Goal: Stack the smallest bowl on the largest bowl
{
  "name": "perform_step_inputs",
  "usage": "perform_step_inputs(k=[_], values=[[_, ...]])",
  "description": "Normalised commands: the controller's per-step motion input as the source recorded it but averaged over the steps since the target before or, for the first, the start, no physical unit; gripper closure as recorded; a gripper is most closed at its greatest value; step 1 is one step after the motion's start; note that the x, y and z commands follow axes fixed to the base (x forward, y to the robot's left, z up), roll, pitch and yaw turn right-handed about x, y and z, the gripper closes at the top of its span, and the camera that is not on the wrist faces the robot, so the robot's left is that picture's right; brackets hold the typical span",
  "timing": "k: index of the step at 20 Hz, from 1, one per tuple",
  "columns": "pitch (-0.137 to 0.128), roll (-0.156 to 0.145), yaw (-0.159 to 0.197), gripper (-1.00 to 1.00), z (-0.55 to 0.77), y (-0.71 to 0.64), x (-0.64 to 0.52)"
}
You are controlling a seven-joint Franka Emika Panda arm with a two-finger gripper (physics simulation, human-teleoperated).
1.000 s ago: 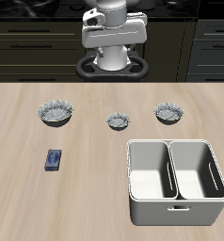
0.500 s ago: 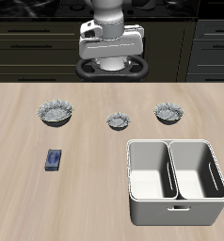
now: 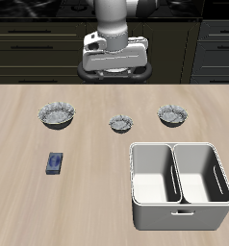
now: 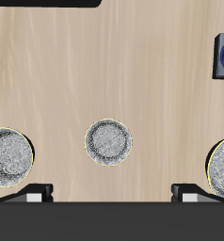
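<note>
Hovering open above the worktop [image 3: 30, 207], the claw [image 4: 112, 193] hangs clear of the smallest bowl [image 3: 121, 123] and largest bowl [image 3: 56, 115].

Arm upright at far side of table, wrist bent, pale grey hand section facing down over far edge. Gripper [image 3: 113, 58] high above surface, clear of everything, holding nothing. Two dark fingertips [image 4: 33, 194] just visible in wrist view, set wide apart, jaws spread.
</note>
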Motion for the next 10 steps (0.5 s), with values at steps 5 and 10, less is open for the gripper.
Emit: perform_step_inputs(k=[5, 10], values=[[-0.024, 0.0, 0.011, -1.0, -0.22, 0.08, -0.03], [-0.007, 0.002, 0.016, -1.0, -0.2, 0.07, 0.01]])
